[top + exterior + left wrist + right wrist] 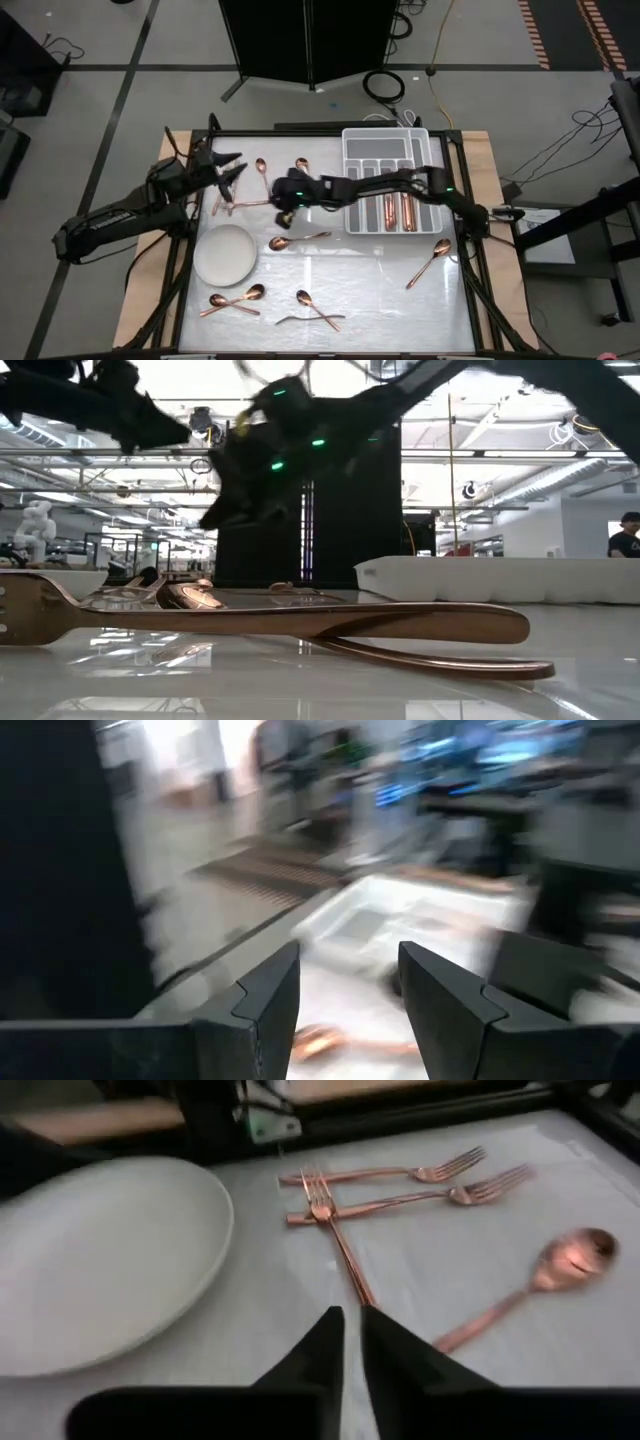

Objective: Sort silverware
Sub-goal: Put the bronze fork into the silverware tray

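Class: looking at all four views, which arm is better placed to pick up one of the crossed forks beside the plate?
The right, probably. Its end effector points down at the crossed forks beside the plate; the left end effector sits open at the table's far edge.

Bright and even from overhead in the high view, with a pale sheen off the glossy white table [400, 270] and only faint, soft shadows. Backlit in the low view: rows of ceiling lights [520, 420] glaring behind, turning the arms [300, 420] into black silhouettes, the near fork [250, 622] looming large and soft, mirrored in the shiny surface. Smeared by motion beyond the left fingers [270, 1010], nothing crisp, only streaks of white and blue. Clearer past the right fingers [310, 1360]: forks [400, 1175] ahead of the tips catching warm glints, spoon [575, 1260] to one side flaring with a highlight, plate [100, 1260] evenly lit, softening farther off.
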